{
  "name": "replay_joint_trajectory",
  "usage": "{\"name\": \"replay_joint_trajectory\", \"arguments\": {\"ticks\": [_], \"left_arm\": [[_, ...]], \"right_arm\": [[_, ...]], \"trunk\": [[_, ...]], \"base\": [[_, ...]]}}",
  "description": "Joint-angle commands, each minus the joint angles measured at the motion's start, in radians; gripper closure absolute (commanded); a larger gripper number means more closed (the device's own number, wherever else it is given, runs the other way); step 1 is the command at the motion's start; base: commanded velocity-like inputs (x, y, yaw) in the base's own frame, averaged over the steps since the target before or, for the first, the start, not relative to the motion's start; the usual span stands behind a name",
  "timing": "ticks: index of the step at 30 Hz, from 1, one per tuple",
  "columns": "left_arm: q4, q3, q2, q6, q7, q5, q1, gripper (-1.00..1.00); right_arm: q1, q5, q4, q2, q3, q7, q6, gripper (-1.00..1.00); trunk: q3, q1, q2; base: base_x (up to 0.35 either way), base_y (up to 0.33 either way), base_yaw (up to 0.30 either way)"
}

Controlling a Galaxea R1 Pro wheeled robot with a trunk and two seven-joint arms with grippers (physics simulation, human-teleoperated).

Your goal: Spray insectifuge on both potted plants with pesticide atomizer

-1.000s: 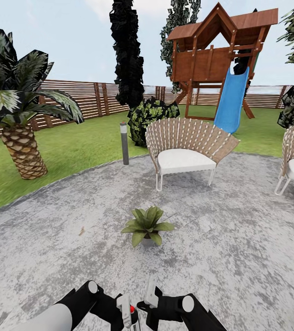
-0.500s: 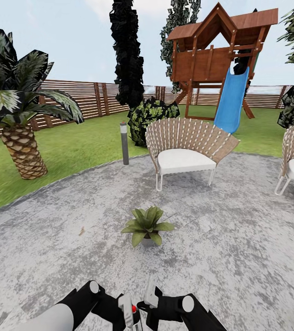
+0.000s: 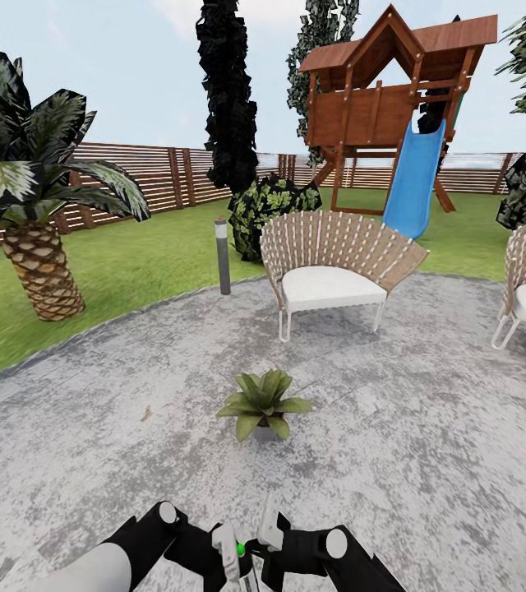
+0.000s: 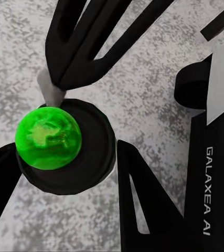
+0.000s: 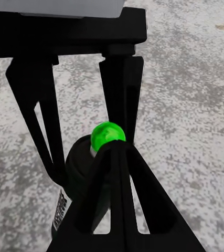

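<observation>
Entry, stationary over the round grey patio [image 3: 427, 460]. Reference landmark: the one potted plant [image 3: 261, 403] in the head view, a low rosette of broad green leaves standing upright on the paving. Both arms are nearer me than the plant, at the bottom edge of the head view and well apart from it. The left hand [image 3: 218, 552] grips the pesticide atomizer [image 3: 232, 557]. In the left wrist view its two black fingers [image 4: 135, 199] press the dark round body from either side. The atomizer carries a bright green mark on its top, and its white head points toward the right hand. The right hand [image 3: 267, 534] is just beside the atomizer, on the side away from the left arm. Its fingers reach in against the white head, but from the right wrist view I cannot tell whether they are clamped or merely resting there. Beyond the plant stands a wicker chair [image 3: 329, 263] with a white cushion. Further behind it lie the lawn [image 3: 140, 255] and a slatted wooden fence [image 3: 156, 173].
</observation>
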Motion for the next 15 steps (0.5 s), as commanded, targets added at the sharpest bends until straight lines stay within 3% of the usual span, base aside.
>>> {"name": "replay_joint_trajectory", "arguments": {"ticks": [1, 4, 10, 15], "left_arm": [[-0.001, -0.001, 0.001, -0.009, 0.000, -0.011, 0.000, 1.00], [0.001, -0.006, 0.023, -0.008, 0.002, -0.021, 0.001, 1.00], [0.000, -0.009, 0.162, -0.008, 0.002, -0.027, 0.003, 1.00], [-0.002, -0.009, 0.234, -0.007, 0.004, -0.028, 0.003, 1.00]], "right_arm": [[0.000, 0.010, -0.001, 0.000, -0.001, 0.000, -0.006, 1.00], [0.000, 0.010, -0.001, 0.000, -0.001, 0.000, -0.006, 1.00], [0.000, 0.012, -0.001, 0.000, -0.001, 0.000, -0.006, 1.00], [0.000, 0.013, -0.001, 0.000, -0.001, -0.001, -0.006, 1.00]], "trunk": [[-0.001, 0.000, 0.000], [-0.001, 0.000, 0.000], [-0.001, 0.000, 0.000], [-0.001, 0.000, 0.000]], "base": [[0.000, 0.000, 0.000], [0.000, 0.000, 0.000], [0.000, 0.000, 0.000], [0.000, 0.000, 0.000]]}}
